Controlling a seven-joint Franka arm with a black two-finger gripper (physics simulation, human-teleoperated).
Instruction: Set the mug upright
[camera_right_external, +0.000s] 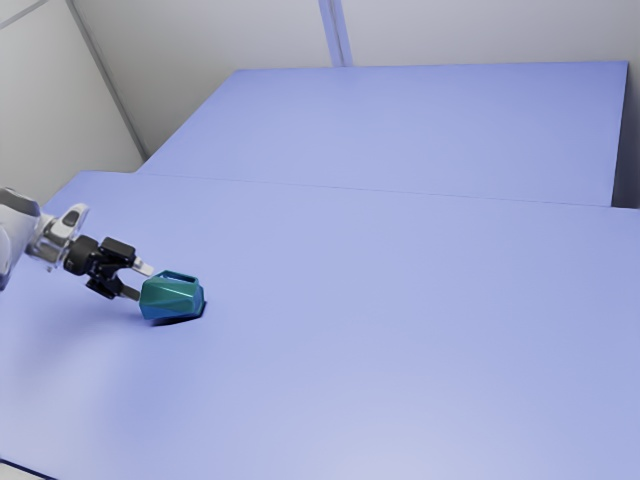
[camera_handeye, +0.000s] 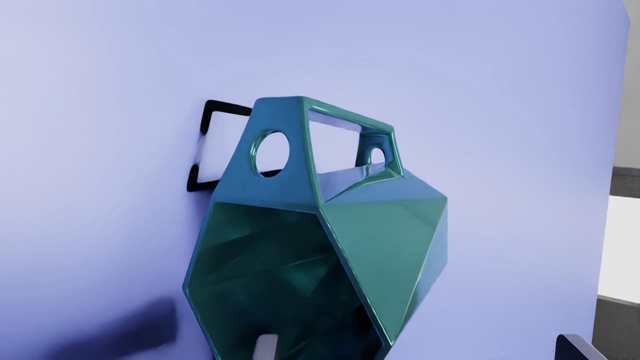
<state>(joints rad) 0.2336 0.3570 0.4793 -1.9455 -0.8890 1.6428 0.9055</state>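
From where I stand, the mug (camera_right_external: 172, 299) lies on its side on the desk (camera_right_external: 400, 310), just in front of the gripper (camera_right_external: 143, 283), its open mouth (camera_handeye: 275, 265) turned toward the hand and its handle (camera_handeye: 280, 112) uppermost. The gripper's fingers are spread with nothing clasped, one lined up with the mouth and the other out past the wall, which looks to me like a way to pinch that wall between them, so the mug could be tipped up onto its base.
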